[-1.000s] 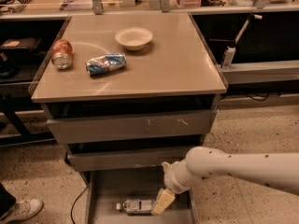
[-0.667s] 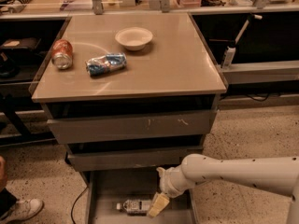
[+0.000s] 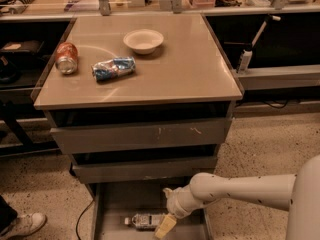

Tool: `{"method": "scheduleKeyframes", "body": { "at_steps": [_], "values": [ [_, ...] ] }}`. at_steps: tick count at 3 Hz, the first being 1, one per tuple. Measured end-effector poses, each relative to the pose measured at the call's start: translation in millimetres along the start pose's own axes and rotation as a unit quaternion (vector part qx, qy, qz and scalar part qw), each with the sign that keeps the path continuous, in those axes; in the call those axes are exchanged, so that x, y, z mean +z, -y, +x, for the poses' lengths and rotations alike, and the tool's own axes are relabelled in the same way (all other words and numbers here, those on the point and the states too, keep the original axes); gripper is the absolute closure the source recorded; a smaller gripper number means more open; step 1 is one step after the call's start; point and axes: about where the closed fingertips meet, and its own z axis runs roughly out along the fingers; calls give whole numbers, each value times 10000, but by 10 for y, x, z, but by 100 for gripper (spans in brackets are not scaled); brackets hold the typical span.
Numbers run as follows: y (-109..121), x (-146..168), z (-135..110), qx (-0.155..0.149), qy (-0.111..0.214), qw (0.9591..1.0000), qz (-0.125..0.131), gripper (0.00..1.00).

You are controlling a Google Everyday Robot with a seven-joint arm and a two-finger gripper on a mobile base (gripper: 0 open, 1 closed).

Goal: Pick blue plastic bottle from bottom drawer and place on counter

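Observation:
The blue plastic bottle (image 3: 144, 220) lies on its side on the grey floor of the open bottom drawer (image 3: 116, 204), cap to the left. My gripper (image 3: 165, 223) hangs over the drawer at the bottle's right end, with one pale finger (image 3: 165, 226) pointing down beside it. The white arm reaches in from the lower right. The beige counter (image 3: 185, 69) tops the cabinet above.
On the counter lie an orange soda can (image 3: 66, 58), a blue-and-silver drink can (image 3: 113, 68) and a white bowl (image 3: 143, 40). Two shallower drawers (image 3: 140, 134) jut out above the bottom one. A shoe (image 3: 22, 225) shows at lower left. Dark side shelves flank the cabinet.
My arm and gripper have shifted left, closer to the bottle's right end. The bottle has not moved.

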Motion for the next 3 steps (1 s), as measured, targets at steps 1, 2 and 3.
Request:
{"method": "scheduleKeyframes", "body": {
  "at_steps": [1, 2, 3],
  "values": [
    [75, 285, 130, 100, 50, 9999, -44, 0],
    [291, 774, 423, 244, 56, 9997, -49, 0],
    [446, 1122, 644, 334, 91, 9994, -55, 0]
  ]
}}
